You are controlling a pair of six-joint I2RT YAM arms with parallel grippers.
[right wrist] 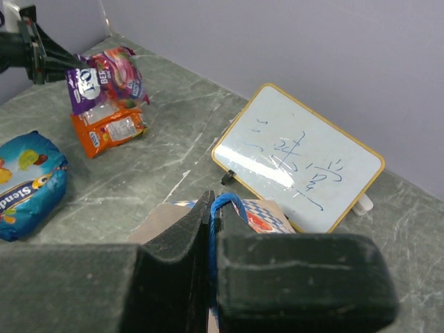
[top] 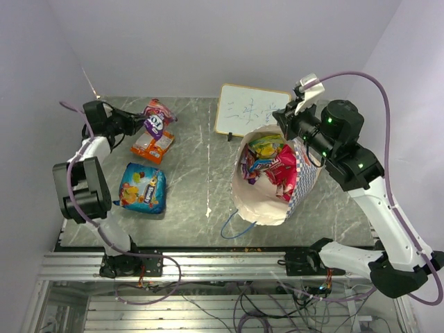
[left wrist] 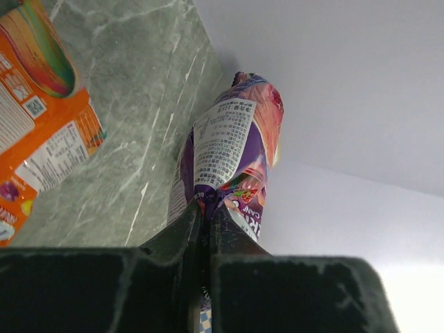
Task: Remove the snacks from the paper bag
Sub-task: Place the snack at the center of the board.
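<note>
The paper bag (top: pixel 270 201) lies open at centre right with several snacks (top: pixel 267 163) inside. My right gripper (top: pixel 283 123) is shut on the bag's blue cord handle (right wrist: pixel 225 207) at its far rim. My left gripper (top: pixel 136 125) at the far left is shut on the edge of a purple snack packet (top: pixel 158 118), which it holds up above the table; the packet also shows in the left wrist view (left wrist: pixel 229 159) and the right wrist view (right wrist: pixel 104 73). An orange packet (top: pixel 152 146) lies under it and a blue packet (top: pixel 142 187) lies nearer.
A white signboard (top: pixel 250 109) with blue writing stands at the back, just behind the bag. The bag's other blue handle (top: pixel 237 225) trails toward the table's near edge. Walls close in at the back and both sides.
</note>
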